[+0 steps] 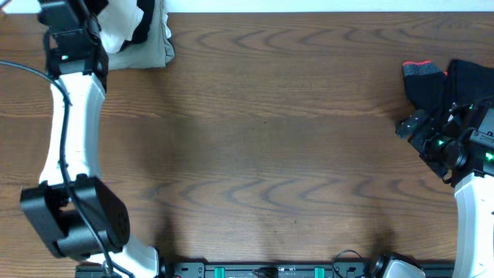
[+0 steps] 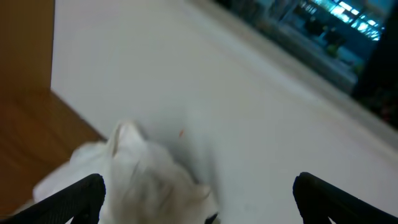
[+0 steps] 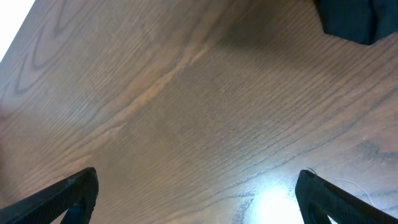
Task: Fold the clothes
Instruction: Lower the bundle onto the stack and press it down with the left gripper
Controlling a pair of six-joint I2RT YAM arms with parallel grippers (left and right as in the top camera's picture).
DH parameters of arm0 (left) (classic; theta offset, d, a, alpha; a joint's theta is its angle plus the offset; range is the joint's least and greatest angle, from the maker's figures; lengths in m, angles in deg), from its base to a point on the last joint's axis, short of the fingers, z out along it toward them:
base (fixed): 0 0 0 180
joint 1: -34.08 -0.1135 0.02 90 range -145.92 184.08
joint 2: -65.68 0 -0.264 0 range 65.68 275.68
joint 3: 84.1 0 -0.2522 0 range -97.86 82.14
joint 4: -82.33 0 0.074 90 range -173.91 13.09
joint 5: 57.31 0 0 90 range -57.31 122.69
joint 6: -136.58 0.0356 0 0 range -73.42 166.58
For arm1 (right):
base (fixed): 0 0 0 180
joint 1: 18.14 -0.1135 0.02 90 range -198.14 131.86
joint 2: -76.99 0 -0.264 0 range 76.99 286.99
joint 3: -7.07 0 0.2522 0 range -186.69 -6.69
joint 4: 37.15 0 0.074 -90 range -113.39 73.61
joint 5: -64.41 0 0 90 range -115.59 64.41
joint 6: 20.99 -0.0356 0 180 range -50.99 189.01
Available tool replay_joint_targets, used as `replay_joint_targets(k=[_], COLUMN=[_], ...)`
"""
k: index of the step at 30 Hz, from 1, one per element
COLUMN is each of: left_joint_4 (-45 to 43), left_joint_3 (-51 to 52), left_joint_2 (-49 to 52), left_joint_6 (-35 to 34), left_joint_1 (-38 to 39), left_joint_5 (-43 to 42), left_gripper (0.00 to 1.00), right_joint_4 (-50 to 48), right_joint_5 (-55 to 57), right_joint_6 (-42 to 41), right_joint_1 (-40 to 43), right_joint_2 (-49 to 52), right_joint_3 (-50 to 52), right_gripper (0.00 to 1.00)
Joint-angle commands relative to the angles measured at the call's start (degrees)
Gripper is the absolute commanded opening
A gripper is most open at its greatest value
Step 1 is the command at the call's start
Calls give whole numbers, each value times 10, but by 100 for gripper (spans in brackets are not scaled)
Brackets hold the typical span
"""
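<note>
Clothes sit in two lots, both at the edges of the table point(image 1: 262, 139). In the far left corner is a heap point(image 1: 150, 48) of white, black and khaki cloth. At the right edge is a black garment point(image 1: 463, 81) with red trim on one end.

Left gripper point(image 2: 199, 196): fingers spread wide over the heap, nothing pinched. The white shirt point(image 2: 143, 177) bunches below and between the tips. That view is blurred, so you cannot tell which part of the shirt faces up.

Right gripper point(image 3: 196, 193): also spread, over bare wood. The black garment lies ahead of it at the top of its view, apart from the fingers.

Step in hand, by my reading: pull the white shirt off the heap and bring it to the middle of the table for spreading.

How to do it well:
- Lower the left gripper until the tips bracket one raised fold, not the whole bundle.
- Close on the white cloth only. The khaki and black pieces lie against it and may ride along.
- Lift a little first, then check that the rest of the heap lies flat.
- The heap is close to the table's far edge, so draw inward toward the middle, not sideways.
- Go slowly, since thin cloth probably slips and drags.
- Hold the right arm wide until the shirt arrives, then use it on the second corner.
</note>
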Motion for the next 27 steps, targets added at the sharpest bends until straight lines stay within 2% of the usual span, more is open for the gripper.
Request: replay_joint_targets(k=[1, 8, 10, 12, 16, 18, 20, 23, 27], left_joint_4=[9, -21, -49, -117, -218, -210, -176, -118, -114], left_joint_3=[0, 0, 0, 0, -1, -12, -30, -63, -71], left_joint_2=[19, 78, 104, 139, 191, 218, 240, 265, 280], left_joint_6=[29, 28, 28, 33, 137, 209, 246, 249, 250], left_joint_1=[-1, 0, 0, -1, 0, 0, -1, -8, -18], left_joint_5=[2, 2, 2, 2, 2, 2, 2, -12, -19], left_gripper=[98, 98, 98, 98, 98, 100, 100, 100, 100], right_joint_4=[0, 0, 0, 0, 0, 0, 0, 0, 0], right_joint_5=[2, 2, 2, 2, 2, 2, 2, 2, 2], right_joint_6=[6, 6, 6, 6, 6, 6, 6, 6, 6], right_joint_1=[6, 6, 6, 6, 6, 6, 6, 6, 6], right_joint_2=[0, 0, 0, 0, 0, 0, 0, 0, 0], right_joint_3=[-5, -5, -5, -5, -5, -5, -5, -5, -5], right_gripper=[99, 99, 99, 99, 99, 99, 99, 99, 99])
